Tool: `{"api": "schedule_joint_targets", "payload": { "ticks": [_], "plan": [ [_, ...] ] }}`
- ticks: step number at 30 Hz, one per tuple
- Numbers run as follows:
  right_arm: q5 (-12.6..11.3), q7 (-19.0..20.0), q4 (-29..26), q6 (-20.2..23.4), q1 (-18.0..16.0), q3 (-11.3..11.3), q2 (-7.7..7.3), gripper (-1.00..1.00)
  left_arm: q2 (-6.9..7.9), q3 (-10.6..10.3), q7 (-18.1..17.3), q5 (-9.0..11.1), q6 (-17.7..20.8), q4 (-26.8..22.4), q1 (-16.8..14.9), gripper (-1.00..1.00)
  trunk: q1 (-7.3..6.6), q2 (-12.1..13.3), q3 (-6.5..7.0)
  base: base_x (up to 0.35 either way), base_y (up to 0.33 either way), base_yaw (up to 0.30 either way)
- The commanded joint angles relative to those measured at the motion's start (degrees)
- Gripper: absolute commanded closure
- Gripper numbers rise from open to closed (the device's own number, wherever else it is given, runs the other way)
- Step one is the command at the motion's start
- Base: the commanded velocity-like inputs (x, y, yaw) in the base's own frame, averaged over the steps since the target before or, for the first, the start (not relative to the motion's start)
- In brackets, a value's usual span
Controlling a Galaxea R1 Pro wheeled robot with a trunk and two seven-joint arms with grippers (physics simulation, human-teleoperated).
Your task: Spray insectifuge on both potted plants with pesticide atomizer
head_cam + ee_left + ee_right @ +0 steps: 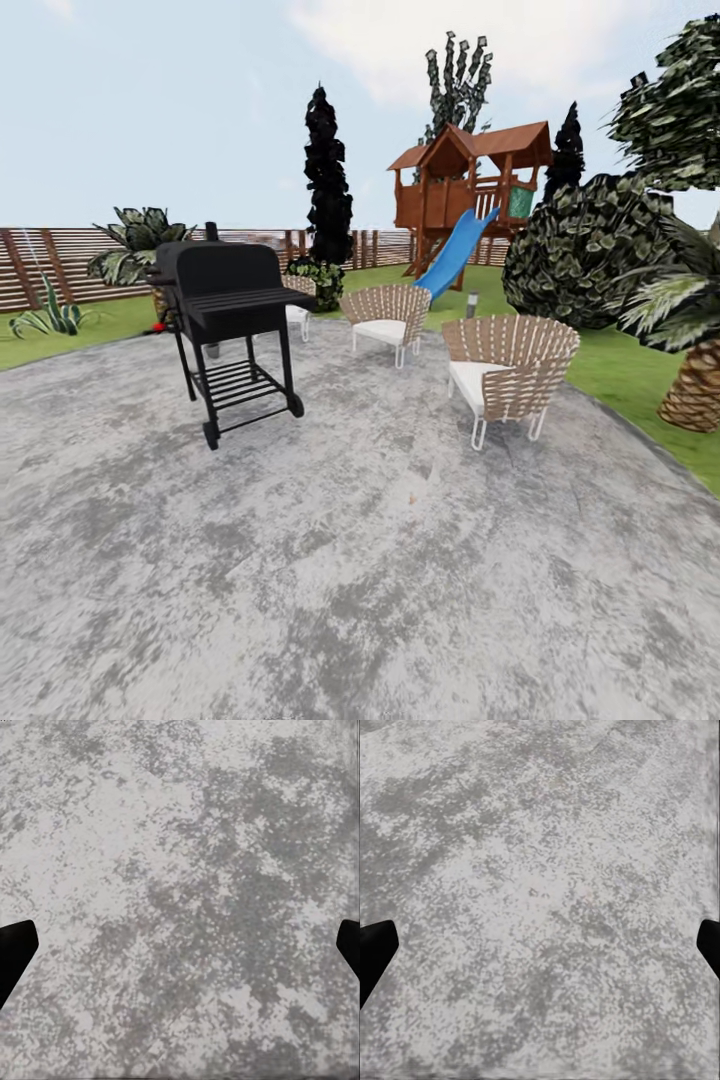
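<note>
The garden's round grey paved patio spreads across the head view, ringed by green lawn and a brown slatted fence. On the lawn at the far left sits a low rosette of pointed green leaves, which looks like one potted plant. A tiny red spot shows on the ground behind the grill's left side; it is too small to tell what it is. My left gripper hangs open over bare paving, its dark fingertips far apart. My right gripper is open the same way over paving.
A black barbecue grill on wheels stands on the patio at the left. Wicker chairs stand at the middle and right. Beyond are a wooden playset with blue slide, a big leafy bush and a palm trunk.
</note>
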Motion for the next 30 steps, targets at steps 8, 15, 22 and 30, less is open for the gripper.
{"api": "schedule_joint_targets", "payload": {
  "ticks": [8, 15, 22, 30],
  "plan": [
    [0.0, 0.0, 0.0, -0.2, -0.1, -0.1, 0.02, -1.00, -0.03, 0.0, 0.0, 0.0, -0.2, 0.0, -0.1, -1.00, -0.03, 0.0, -0.06, -0.269, 0.230, -0.300],
    [0.0, 0.0, 0.1, -0.2, -0.1, -0.1, 0.02, -1.00, -0.03, 0.1, 0.0, 0.4, -0.2, 0.0, -0.1, -1.00, -0.03, 0.0, -0.06, -0.144, 0.264, -0.300],
    [0.0, 0.0, 0.1, -0.2, -0.1, -0.1, 0.02, -1.00, 0.05, 0.0, 0.0, 0.1, -0.2, -0.1, -0.1, -1.00, -0.03, 0.0, -0.06, -0.039, 0.076, -0.300],
    [0.0, 0.0, 0.1, -0.2, -0.1, -0.1, 0.02, -1.00, -0.03, 0.0, -0.1, -0.1, -0.2, -0.1, -0.1, -1.00, -0.03, 0.0, -0.06, -0.001, 0.003, -0.300]
  ]
}}
